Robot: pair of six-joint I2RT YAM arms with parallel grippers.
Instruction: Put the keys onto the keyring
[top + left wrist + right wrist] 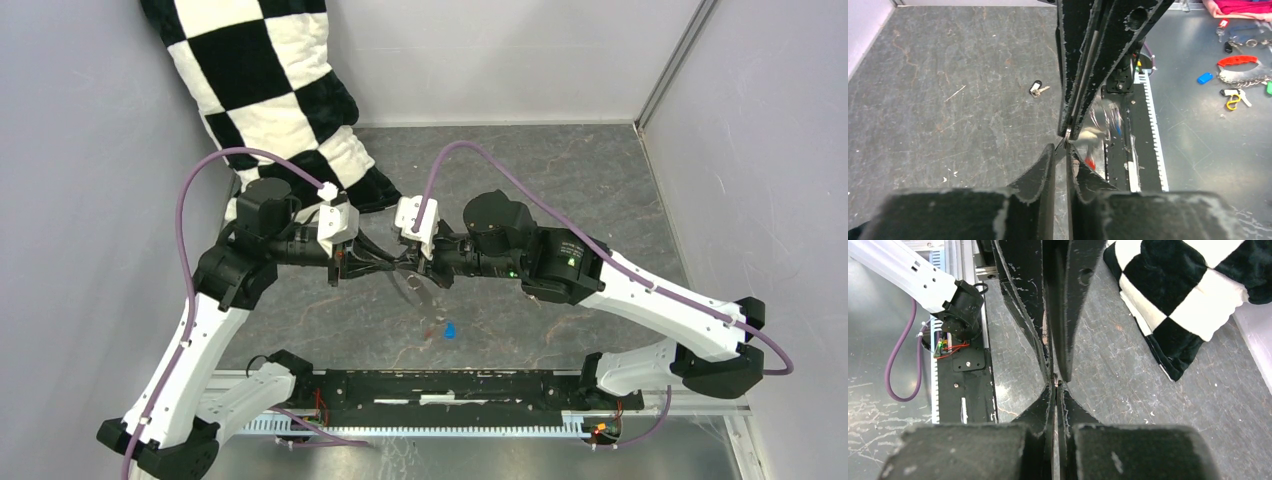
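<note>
Two claws meet tip to tip above the middle of the worktop (560,180). The left claw (1062,150) and the right claw (1056,386) each have their fingers drawn almost together. Both are clenched on the one keyring (413,290), a thin grey hoop that hangs just under the meeting point. At the tips only a sliver of wire shows, and most of the grip is hidden by the black fingers.

There are three keys on or above the worktop, none seen sharply in every view:
- **Blue key** (450,330): it sits near the hoop on the side towards the arm bases.
- **Red key** (1090,162): it is only a blurred patch beside the left claw's fingers.
- **Dark key with white** (1036,89): it lies flat on the worktop, well apart from the claws, and cannot be found in the overhead view.

In the left wrist view a smeared silvery mass with a blue streak hangs just past the tips. The red and blue keys are threaded on the hoop and hang from it.

One checked cushion (265,90) leans at the far left, cut off by the frame. A scatter of spare trinkets (1248,80) lies on the metal surface past the rail, partly cut off at the picture's edge.
</note>
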